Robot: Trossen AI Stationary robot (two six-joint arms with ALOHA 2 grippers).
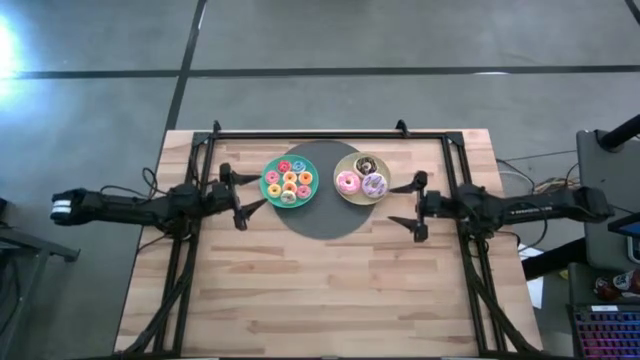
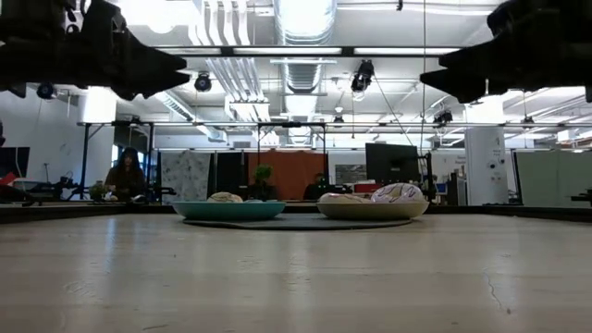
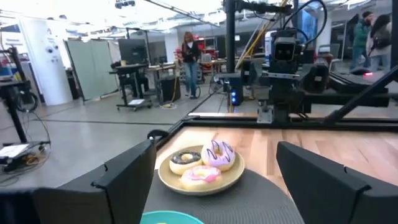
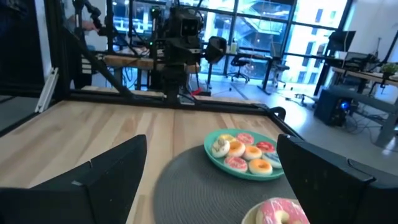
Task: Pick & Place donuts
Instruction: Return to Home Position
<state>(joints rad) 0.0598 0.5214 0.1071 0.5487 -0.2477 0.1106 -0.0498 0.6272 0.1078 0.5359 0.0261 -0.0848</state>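
Several tiny donuts (image 1: 290, 183) in pink, orange, yellow and red lie on a teal plate (image 1: 268, 188). Three larger donuts, pink (image 1: 347, 182), lilac-white (image 1: 373, 184) and chocolate-brown (image 1: 365, 164), lie on a beige plate (image 1: 350, 198). Both plates stand on a dark round mat (image 1: 325, 215). My left gripper (image 1: 255, 195) hovers open just left of the teal plate, pointing level across it. My right gripper (image 1: 398, 205) hovers open just right of the beige plate, facing the left one. Neither holds anything.
A black frame (image 1: 330, 135) runs along the table's far edge and down both sides beside the arms. Bare wood (image 1: 330, 290) stretches from the mat to the near edge. People stand in the room beyond the table (image 3: 188, 53).
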